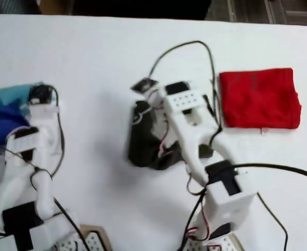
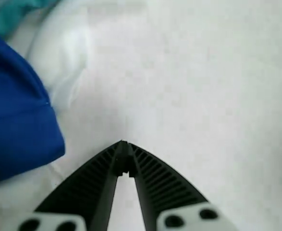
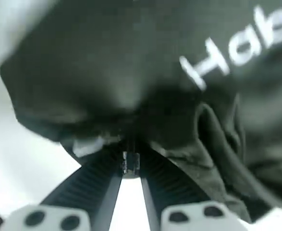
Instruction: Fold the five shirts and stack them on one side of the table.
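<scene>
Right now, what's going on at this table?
The right gripper is shut on an edge of the crumpled black shirt in the middle of the table. A red shirt lies folded on the right side. The left gripper is shut with nothing in it, low over bare tabletop beside a blue shirt and a teal shirt bunched at the left edge.

Robotics lab bench, suggested by a plain white table (image 1: 90, 52), on which a small white left arm (image 1: 22, 172) and right arm (image 1: 205, 151) are mounted on tan base boards (image 1: 107, 238), black cables (image 1: 279, 167) left exposed, dark floor (image 1: 247, 10) seen behind.
</scene>
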Controlling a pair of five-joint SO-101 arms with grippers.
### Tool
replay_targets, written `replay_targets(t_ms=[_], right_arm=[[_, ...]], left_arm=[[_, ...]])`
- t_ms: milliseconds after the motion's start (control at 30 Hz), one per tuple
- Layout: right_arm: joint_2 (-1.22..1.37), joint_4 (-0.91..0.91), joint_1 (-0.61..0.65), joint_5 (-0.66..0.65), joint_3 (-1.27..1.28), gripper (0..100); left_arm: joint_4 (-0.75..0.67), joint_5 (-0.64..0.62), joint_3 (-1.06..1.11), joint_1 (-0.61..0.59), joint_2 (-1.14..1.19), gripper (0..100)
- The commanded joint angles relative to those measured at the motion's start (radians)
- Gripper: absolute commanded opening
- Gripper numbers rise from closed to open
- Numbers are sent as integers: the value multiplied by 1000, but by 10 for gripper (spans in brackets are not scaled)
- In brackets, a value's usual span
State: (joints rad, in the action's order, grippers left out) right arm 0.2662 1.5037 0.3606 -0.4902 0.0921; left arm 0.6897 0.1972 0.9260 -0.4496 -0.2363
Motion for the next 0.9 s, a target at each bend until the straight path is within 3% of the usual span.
replay_targets(t_ms=[0,233,433,567,867], right_arm=[[-5,96,-120,-51,-43,21],[-124,191,-219,-146,-43,21],[-237,111,-76,-106,-170,21],[-139,-28,-1,34,-258,21],[203,-38,28,46,-436,21]], left_arm=[[-52,-11,5,12,0,26],[-54,-11,7,14,2,26],[-54,-11,7,14,2,26],[-54,-11,7,14,2,26],[-54,-11,8,14,2,26]])
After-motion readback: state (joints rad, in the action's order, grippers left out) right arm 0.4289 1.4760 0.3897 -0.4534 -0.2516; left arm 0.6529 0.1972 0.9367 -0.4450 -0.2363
